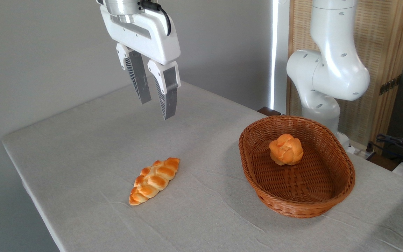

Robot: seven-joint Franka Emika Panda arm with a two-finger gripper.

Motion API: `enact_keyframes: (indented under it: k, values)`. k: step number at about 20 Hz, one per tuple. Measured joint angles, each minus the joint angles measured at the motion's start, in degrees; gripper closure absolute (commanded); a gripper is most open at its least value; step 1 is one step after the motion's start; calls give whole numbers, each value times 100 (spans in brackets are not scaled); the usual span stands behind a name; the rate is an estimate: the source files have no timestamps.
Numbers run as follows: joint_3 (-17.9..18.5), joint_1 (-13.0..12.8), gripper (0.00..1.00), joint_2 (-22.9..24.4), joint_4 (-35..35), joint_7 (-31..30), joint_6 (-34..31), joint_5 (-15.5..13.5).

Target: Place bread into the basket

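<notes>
The bread (286, 149), a small round golden-orange bun with a knotted top, lies inside the basket (257, 175), a large oval reddish-brown wicker one on the right of the table. My gripper (156, 109) hangs high above the table's middle-left, well to the left of the basket. Its two grey fingers (139, 78) stand a little apart, open, with nothing between them.
A longer braided loaf (155, 180) lies on the grey tablecloth (82, 147), below and in front of the gripper. The arm's white base (327, 77) rises behind the basket. Cables (397, 143) lie at the far right. The table's edge runs along the left and back.
</notes>
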State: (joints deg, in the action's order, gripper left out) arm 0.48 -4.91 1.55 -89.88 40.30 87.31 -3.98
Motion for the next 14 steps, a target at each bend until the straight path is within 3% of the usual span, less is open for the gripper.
enact_keyframes:
  k: [7, 14]
  values:
    - [-62, 20, 0, -24, 25, 0, 0, 14]
    - [-129, 31, 0, -54, 25, 0, 0, 306]
